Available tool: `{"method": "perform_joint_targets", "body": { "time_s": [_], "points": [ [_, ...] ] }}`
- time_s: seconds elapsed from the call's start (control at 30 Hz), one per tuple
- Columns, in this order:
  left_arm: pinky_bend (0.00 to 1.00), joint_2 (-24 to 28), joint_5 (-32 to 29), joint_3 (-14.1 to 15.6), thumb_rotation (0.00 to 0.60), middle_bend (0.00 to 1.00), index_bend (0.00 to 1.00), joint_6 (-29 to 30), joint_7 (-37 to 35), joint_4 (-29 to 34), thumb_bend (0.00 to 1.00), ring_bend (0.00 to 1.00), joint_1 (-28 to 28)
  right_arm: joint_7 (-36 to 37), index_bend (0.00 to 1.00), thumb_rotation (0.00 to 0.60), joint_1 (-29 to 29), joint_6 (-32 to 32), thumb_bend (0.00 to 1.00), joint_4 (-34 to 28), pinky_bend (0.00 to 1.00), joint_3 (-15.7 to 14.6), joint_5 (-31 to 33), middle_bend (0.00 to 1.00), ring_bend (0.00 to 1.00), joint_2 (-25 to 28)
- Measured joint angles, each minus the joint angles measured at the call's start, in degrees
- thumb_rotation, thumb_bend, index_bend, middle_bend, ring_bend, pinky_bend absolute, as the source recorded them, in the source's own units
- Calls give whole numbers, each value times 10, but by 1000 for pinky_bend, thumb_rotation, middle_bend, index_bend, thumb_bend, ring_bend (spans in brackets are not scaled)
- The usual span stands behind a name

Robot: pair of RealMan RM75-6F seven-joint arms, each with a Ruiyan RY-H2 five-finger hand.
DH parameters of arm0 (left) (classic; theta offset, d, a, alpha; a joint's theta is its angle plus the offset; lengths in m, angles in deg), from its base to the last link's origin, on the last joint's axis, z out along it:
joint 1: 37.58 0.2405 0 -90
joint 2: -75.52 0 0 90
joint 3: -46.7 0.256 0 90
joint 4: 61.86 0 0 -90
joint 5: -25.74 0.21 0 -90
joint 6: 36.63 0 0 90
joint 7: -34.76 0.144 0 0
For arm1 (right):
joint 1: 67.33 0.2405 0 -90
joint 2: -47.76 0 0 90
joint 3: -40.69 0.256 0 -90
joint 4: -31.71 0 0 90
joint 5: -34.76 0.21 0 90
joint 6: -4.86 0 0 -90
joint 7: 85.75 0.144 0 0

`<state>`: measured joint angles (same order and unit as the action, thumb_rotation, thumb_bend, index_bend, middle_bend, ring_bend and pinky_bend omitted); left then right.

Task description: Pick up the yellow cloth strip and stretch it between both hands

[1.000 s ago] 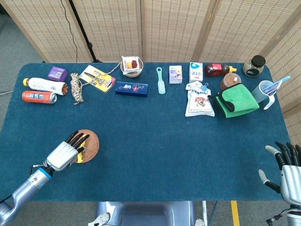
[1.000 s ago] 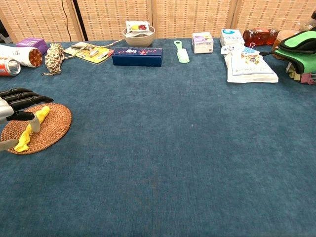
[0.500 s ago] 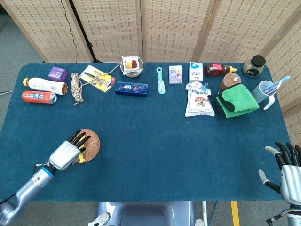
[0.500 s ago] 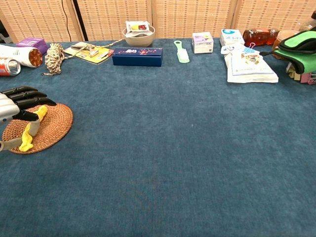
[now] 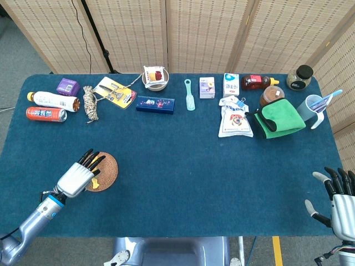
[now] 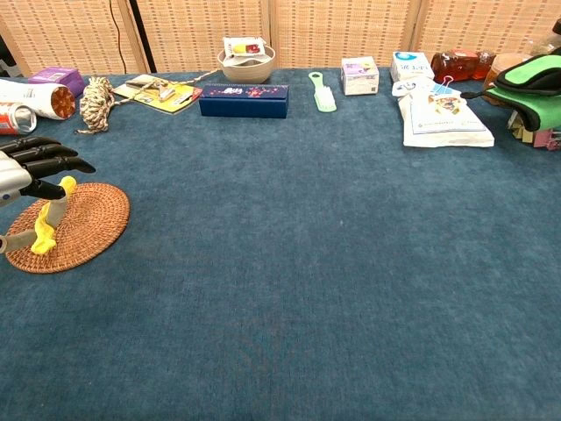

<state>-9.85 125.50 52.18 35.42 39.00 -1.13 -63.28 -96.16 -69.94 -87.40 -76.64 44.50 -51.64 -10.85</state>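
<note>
The left robot hand (image 6: 31, 171) is at the near left part of the worktop (image 5: 183, 160), above the left edge of a round woven mat (image 6: 74, 226). It pinches the yellow cloth strip (image 6: 46, 224) between the thumb and a finger, and the other dark fingers (image 6: 53, 162) are stretched forward and a little spread. In the chest view the strip hangs down from the hand in a short twisted line, and its lower end is over the mat; I cannot tell if this end touches the mat. In the head view only a small yellow part (image 5: 95, 174) shows beside the hand (image 5: 77, 176).

The right robot hand (image 5: 339, 200) is at the near right corner, well apart from the strip. It holds nothing, and its fingers point forward and stand apart. The chest view does not show it.

Along the far edge of the worktop lie many other things: a red can (image 5: 46, 114), a white bottle (image 5: 54, 101), a coil of rope (image 5: 90, 103), a dark blue box (image 5: 155, 104), a small bowl (image 5: 155, 82), a white bag (image 5: 234, 119) and a green cloth (image 5: 280, 117). All of them are far from both hands.
</note>
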Motion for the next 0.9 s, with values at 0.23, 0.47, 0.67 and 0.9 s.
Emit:
{"method": "perform_joint_targets", "body": {
  "time_s": [0.23, 0.47, 0.67, 0.9],
  "points": [
    [11, 34, -65, -26, 600, 137, 591, -18, 96, 105, 351, 43, 12, 8, 246, 600, 2, 5, 307, 5, 0, -1, -1, 133, 71, -2],
    [11, 57, -170, -63, 600, 136, 591, -40, 219, 207, 351, 47, 26, 16, 246, 600, 3, 8, 307, 11, 0, -2, 1, 133, 70, -3],
    [11, 52, -226, -87, 600, 136, 592, -40, 263, 233, 351, 54, 34, 19, 246, 600, 3, 10, 307, 13, 0, -2, 1, 133, 71, -3],
    [11, 27, -318, -116, 600, 136, 592, -37, 340, 270, 352, 59, 34, 22, 246, 600, 3, 10, 307, 13, 0, -3, 0, 133, 70, -2]
  ]
}}
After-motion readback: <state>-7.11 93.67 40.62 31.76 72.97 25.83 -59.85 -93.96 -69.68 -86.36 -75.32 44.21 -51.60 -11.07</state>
